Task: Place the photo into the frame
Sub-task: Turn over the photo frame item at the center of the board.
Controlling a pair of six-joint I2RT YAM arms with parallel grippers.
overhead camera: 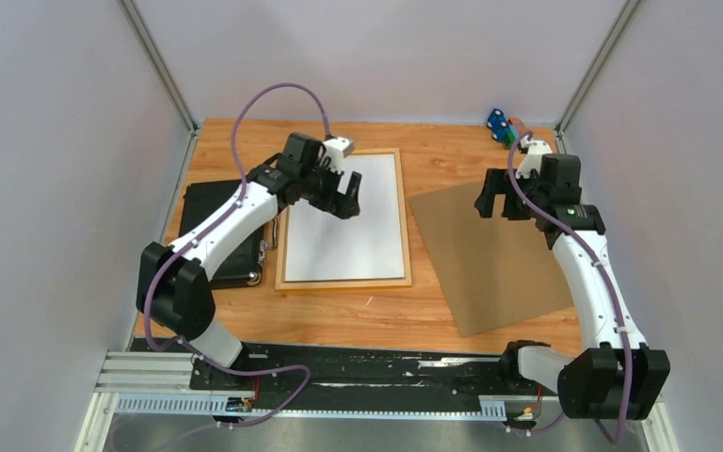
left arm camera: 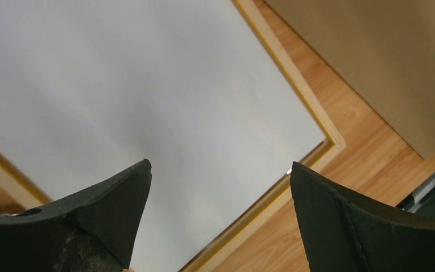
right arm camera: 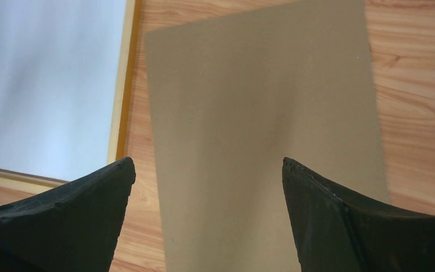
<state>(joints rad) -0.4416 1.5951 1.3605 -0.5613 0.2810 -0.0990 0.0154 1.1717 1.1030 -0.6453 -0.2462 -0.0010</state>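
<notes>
Quick headcount: one frame [overhead camera: 344,282], with one photo [overhead camera: 358,240] lying in it, blank white side up. One black case [overhead camera: 243,262] just left of the frame. One brown board [overhead camera: 494,259] just right of the frame. Further right and behind the frame there's a little clump of coloured bits [overhead camera: 501,127], blue and green at least, too tiny for me to count. Two arms, left arm [overhead camera: 231,221] and right arm [overhead camera: 595,273], so two grippers: left gripper [overhead camera: 346,196] over the frame, right gripper [overhead camera: 494,202] off to the frame's right. One table [overhead camera: 367,315] under it all.
</notes>
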